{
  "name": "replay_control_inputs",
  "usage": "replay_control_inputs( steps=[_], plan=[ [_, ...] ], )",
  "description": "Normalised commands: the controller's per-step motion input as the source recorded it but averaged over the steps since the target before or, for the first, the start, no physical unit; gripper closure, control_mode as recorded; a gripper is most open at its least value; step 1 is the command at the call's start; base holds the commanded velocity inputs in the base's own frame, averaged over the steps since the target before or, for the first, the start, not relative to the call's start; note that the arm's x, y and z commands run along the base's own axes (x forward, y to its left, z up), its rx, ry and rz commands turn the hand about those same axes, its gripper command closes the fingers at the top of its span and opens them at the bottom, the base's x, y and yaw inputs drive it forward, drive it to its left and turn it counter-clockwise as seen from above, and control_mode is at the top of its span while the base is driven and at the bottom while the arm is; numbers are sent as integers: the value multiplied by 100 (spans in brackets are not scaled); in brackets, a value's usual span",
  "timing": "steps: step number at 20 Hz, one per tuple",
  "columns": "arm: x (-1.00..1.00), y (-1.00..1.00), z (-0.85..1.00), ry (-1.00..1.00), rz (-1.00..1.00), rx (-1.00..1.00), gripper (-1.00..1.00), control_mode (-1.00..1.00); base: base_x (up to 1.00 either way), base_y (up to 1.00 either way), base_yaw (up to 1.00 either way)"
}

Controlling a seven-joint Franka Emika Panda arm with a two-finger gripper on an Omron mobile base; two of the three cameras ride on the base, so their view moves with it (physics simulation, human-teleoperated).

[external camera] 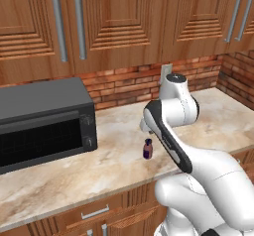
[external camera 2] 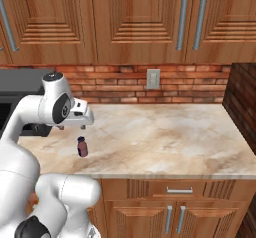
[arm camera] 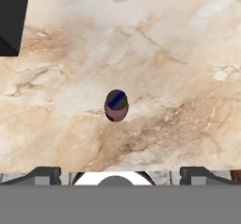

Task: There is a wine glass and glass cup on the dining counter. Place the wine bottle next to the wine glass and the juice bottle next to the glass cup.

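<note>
You see a dark purple juice bottle [external camera: 147, 149] with a darker cap on a beige-brown marbled counter [external camera: 59, 180]. The microwave [external camera: 44, 121] is black, the backsplash [external camera 2: 125, 84] red brick, and the cabinets [external camera 2: 130, 22] warm brown wood with grey handles.

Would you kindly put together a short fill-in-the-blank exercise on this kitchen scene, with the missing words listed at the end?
1. The juice bottle stands upright on the marbled ____ top.
2. Seen from the robot, the black microwave sits to the ____ of the juice bottle.
3. The gripper hangs above the juice bottle with its jaws ____.
4. The wall behind the counter is faced with ____.

Missing words: counter; left; open; brick
</note>
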Motion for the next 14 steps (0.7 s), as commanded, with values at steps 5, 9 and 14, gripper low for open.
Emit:
replay_control_inputs(
  steps=[5, 9, 14],
  plan=[
    [36, 2, -29, 5, 1, 0, -100, -100, 0, 0, 0],
    [32, 4, -26, 0, 2, -5, -100, -100, 0, 0, 0],
    [23, 4, -24, 0, 1, -5, -100, -100, 0, 0, 0]
  ],
)
